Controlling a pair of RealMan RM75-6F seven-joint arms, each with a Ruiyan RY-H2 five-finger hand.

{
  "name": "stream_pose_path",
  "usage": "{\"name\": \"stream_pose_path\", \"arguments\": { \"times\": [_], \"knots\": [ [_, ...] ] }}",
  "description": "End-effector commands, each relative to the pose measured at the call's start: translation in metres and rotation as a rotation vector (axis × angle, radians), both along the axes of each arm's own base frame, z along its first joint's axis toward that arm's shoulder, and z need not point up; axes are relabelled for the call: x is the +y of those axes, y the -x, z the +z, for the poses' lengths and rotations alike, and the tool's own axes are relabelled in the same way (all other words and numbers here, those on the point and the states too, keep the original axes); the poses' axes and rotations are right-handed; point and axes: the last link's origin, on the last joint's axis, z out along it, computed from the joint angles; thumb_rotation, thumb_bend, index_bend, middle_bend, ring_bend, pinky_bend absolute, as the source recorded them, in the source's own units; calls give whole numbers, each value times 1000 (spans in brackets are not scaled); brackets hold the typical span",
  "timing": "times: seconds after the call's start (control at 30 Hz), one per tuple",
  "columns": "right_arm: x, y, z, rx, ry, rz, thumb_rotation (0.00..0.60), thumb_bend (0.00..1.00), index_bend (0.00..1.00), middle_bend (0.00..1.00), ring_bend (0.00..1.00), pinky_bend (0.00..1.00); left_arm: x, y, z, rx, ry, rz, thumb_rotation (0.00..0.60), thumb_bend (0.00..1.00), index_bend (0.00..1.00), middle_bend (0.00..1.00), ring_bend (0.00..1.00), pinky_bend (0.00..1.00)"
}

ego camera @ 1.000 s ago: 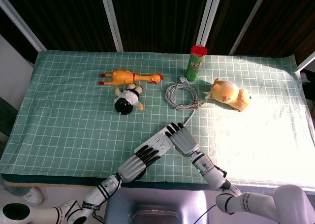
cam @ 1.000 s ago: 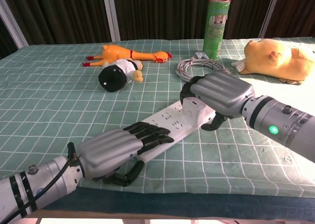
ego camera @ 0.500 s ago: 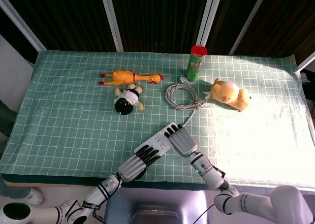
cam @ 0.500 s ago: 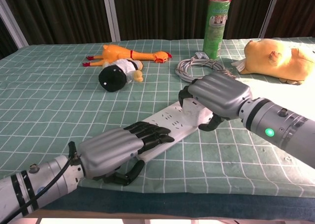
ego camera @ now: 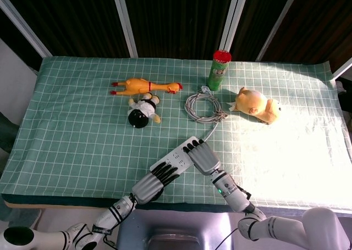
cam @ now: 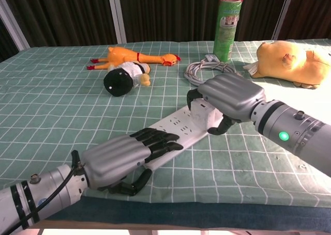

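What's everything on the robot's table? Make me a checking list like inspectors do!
Surface: table under a green checked cloth, bright sun on its right side.
Job's things: white power strip lying flat near the front edge.
Clutter: rubber chicken, small doll, green can standing upright, yellow plush toy.
Hands: left hand rests on the strip's near end; right hand is curled over its far end.
Cables: coiled grey cable beside the can, running to the strip.
Surroundings: dark curtains and white frame bars behind the table.
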Motion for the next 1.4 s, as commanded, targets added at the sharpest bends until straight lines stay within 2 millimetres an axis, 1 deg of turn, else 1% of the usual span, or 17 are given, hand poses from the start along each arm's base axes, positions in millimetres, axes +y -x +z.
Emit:
{"name": "stream_pose_path", "arguments": {
  "times": [0.03,0.17,0.4,0.5,0.6,0.7,0.8,0.93,1.0,1.03,1.13,1.27,1.33,1.37,1.4],
  "knots": [
    [0,1,2,-14,-17,-26,600,359,774,567,445,622,-1,0,-1,3,2,-2,600,731,0,0,0,20],
    [0,-1,4,-31,-33,-46,600,365,782,574,451,631,-3,1,-4,8,6,-5,600,730,0,0,0,20],
    [1,-3,15,-50,-7,-31,600,368,786,577,456,633,-3,-2,-4,3,1,-12,600,731,0,0,0,20],
    [4,-2,24,-56,17,-7,600,368,786,577,456,633,-1,-4,-2,-7,-7,-15,600,730,0,0,0,20],
    [8,2,39,-58,50,21,600,368,786,577,456,633,1,-6,2,-24,-22,-22,600,731,0,0,0,21],
    [14,12,61,-25,93,37,600,367,786,577,456,633,4,-7,9,-50,-41,-28,600,731,0,0,0,21],
    [19,28,85,48,149,45,600,368,779,577,457,633,7,-8,16,-81,-58,-25,600,731,0,0,0,21],
    [27,61,108,281,182,-15,600,368,769,577,457,631,10,-8,25,-110,-75,-23,600,730,0,0,0,21],
    [30,76,114,394,184,-44,600,368,764,578,456,629,10,-7,29,-120,-82,-21,600,730,0,0,0,21],
    [32,86,116,463,180,-69,600,368,757,578,451,624,11,-6,32,-125,-88,-23,599,730,0,0,0,21],
    [36,105,114,582,151,-122,600,367,711,577,423,605,10,-4,40,-140,-109,-29,600,719,0,0,0,22],
    [36,116,103,633,118,-157,600,368,629,564,379,562,8,2,50,-145,-133,-27,600,690,0,0,0,22],
    [34,120,95,656,98,-161,600,368,571,524,357,540,8,6,54,-138,-143,-24,600,677,0,0,0,22],
    [34,122,91,665,85,-165,600,368,526,489,337,521,8,8,55,-135,-147,-21,600,675,0,0,0,22],
    [33,124,88,674,70,-170,600,368,460,439,306,492,9,9,56,-131,-151,-17,599,672,0,0,0,22]
  ]
}}
